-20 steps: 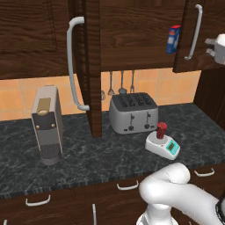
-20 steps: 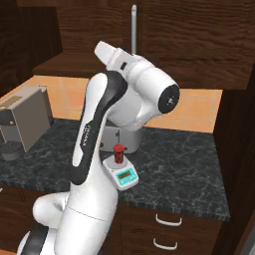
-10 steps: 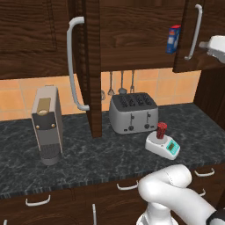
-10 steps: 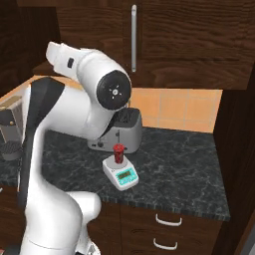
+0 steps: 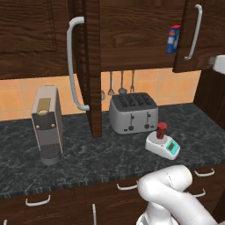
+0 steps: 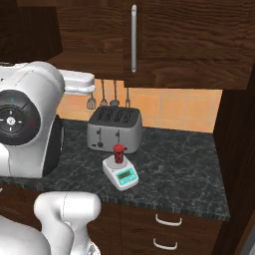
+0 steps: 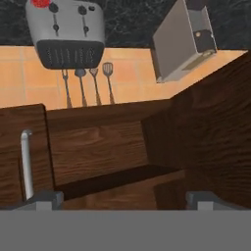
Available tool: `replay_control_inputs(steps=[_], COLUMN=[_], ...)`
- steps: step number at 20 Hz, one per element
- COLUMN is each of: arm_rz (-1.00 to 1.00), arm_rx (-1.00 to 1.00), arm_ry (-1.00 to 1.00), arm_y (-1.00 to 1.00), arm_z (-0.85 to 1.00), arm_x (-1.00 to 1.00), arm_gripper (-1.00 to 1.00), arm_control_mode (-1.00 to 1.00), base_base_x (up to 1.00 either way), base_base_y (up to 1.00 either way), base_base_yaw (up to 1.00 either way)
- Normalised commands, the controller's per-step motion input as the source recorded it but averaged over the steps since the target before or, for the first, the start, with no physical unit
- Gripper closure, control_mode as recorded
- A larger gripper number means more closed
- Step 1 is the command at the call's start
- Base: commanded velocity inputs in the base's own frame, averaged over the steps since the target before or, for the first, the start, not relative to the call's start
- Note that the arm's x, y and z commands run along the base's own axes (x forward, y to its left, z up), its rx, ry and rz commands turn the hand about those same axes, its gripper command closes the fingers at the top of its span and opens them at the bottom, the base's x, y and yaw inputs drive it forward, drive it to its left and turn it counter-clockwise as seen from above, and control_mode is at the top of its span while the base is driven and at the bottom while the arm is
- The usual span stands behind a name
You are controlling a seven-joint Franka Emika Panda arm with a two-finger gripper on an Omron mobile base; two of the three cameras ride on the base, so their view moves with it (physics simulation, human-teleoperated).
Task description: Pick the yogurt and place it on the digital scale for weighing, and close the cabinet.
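The dark red yogurt (image 5: 161, 130) stands upright on the round platform of the white digital scale (image 5: 163, 146), on the counter right of the toaster; from the other side, the yogurt (image 6: 118, 153) and scale (image 6: 121, 173) sit in front of the toaster. The dark wooden cabinet (image 5: 132, 30) has its left door (image 5: 91, 66) swung wide open, edge-on, with its pale bar handle (image 5: 73, 66). My gripper (image 7: 122, 200) is open and holds nothing, up at cabinet height, facing a door handle (image 7: 25, 162) and the cabinet's shelf. Its fingertips (image 7: 45, 198) stand far apart.
A silver toaster (image 5: 132, 113) stands at the back of the dark stone counter (image 5: 110, 158), and a grey coffee machine (image 5: 47, 125) at the left. A blue box with a red top (image 5: 173, 38) stands in the cabinet beside the right door (image 5: 200, 35). Utensils hang on the tiled wall.
The arm has swung down and to the left; it no longer covers the toaster in the right base view. The yogurt stays on the scale.
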Motion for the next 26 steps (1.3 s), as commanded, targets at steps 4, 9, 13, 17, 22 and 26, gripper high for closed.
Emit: replay_control_inputs(steps=[4,9,13,17,22,26], arm_rz=[-0.05,-0.01,-0.02,-0.04,-0.01,0.00], arm_rx=[0.00,0.00,-0.02,-0.12,-0.14,0.01], arm_ry=[-0.10,-0.11,-0.20,-0.28,-0.12,-0.01], arm_y=[0.24,0.11,0.94,1.00,0.88,1.00], arm_z=[-0.21,-0.03,-0.40,-0.11,0.12,-0.10], arm_x=[-0.34,-0.46,-0.46,-0.42,-0.47,-0.19], arm_gripper=[-1.00,-1.00,-1.00,-1.00,-1.00,-1.00], arm_control_mode=[-1.00,-1.00,-1.00,-1.00,-1.00,-1.00], base_base_x=[0.00,0.00,0.00,0.00,0.00,0.00], base_base_y=[0.00,0.00,0.00,0.00,0.00,0.00], base_base_yaw=[0.00,0.00,0.00,0.00,0.00,0.00])
